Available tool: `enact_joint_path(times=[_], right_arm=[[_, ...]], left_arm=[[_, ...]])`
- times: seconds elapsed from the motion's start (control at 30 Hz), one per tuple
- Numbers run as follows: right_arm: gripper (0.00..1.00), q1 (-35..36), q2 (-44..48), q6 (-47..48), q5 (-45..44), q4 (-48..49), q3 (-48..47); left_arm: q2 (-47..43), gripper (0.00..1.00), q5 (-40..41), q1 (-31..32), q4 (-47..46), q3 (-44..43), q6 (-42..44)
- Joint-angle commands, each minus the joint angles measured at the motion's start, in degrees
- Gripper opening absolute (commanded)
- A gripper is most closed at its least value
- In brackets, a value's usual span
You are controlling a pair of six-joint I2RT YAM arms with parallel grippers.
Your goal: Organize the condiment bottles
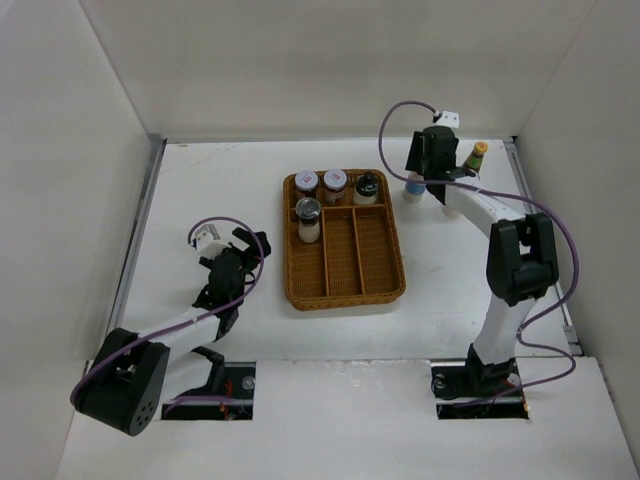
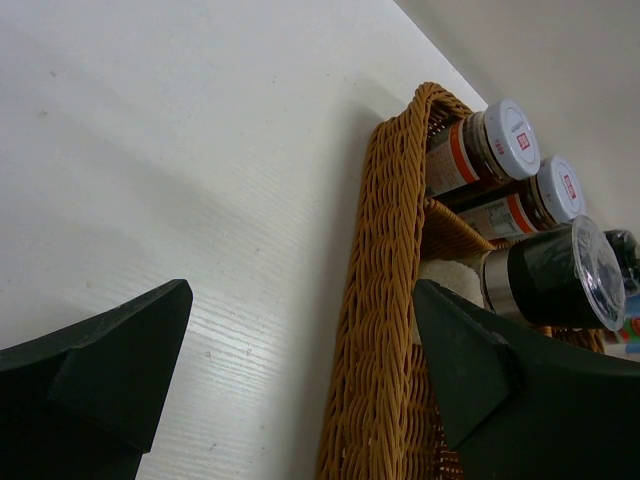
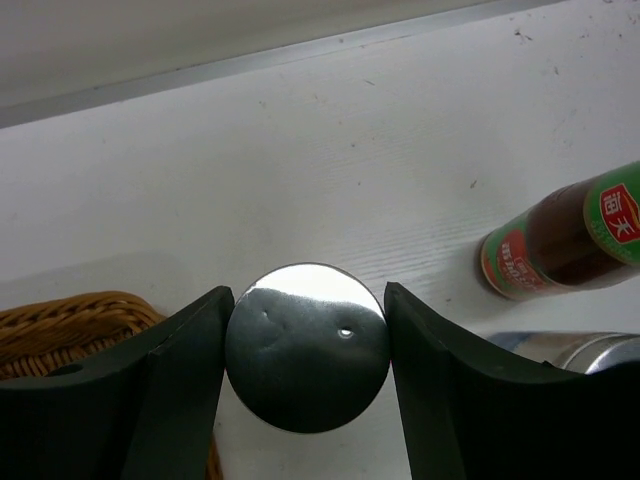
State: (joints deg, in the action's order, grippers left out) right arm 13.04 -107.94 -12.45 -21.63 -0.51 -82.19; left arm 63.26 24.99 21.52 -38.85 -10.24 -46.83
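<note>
A white-blue cylinder with a silver top [image 3: 307, 360] stands on the table just right of the brown wicker tray [image 1: 345, 290]. My right gripper [image 3: 307, 300] is shut on that top, one finger pressed to each side. In the top view the gripper [image 1: 418, 172] hangs over the cylinder [image 1: 412, 188]. A red sauce bottle [image 3: 560, 240] with a yellow cap [image 1: 479, 149] stands to the right, with a second silver-topped cylinder [image 3: 575, 350] near it. In the tray are two white-lidded jars [image 1: 306, 181] [image 1: 334, 181], a black-capped bottle [image 1: 367, 186] and a dark-lidded jar [image 1: 308, 212]. My left gripper [image 1: 250, 243] is open and empty, left of the tray.
The tray's middle and right long front compartments [image 1: 355, 255] hold nothing. In the left wrist view the tray's woven rim [image 2: 385, 300] lies between my open fingers' line of sight and the jars [image 2: 490, 150]. White walls enclose the table on three sides.
</note>
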Motion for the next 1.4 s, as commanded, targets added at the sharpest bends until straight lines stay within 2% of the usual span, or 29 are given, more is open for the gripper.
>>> enact_joint_path(times=[0.0, 0.23, 0.43, 0.57, 0.73, 1.03, 1.37], right_arm=[[0.51, 0.01, 7.46, -1.44, -1.04, 3.41, 1.50], [0.52, 4.04, 22.93, 0.49, -3.24, 6.05, 6.34], [0.53, 16.07, 30.24, 2.43, -3.07, 6.14, 8.36], [0.53, 23.81, 27.88, 2.43, -1.58, 7.02, 7.14], [0.53, 28.66, 22.34, 1.99, 1.14, 9.30, 5.64], [0.53, 29.46, 13.20, 2.34, 2.03, 12.20, 5.55], [0.54, 29.46, 7.66, 5.06, -2.54, 14.92, 8.71]], left_arm=[[-0.78, 0.95, -0.12, 0.32, -3.16, -0.31, -0.02], [-0.07, 0.95, -0.38, 0.32, -3.34, -0.48, -0.02], [-0.51, 0.95, -0.21, 0.23, -3.34, -0.39, -0.02], [-0.77, 0.95, -0.12, 0.15, -3.34, -0.39, -0.02], [-0.95, 0.95, -0.21, -0.12, -3.25, -0.31, -0.02], [0.01, 0.95, -0.56, 0.15, -3.42, -0.48, -0.02], [-0.16, 0.95, -0.56, 0.06, -3.42, -0.48, -0.02]])
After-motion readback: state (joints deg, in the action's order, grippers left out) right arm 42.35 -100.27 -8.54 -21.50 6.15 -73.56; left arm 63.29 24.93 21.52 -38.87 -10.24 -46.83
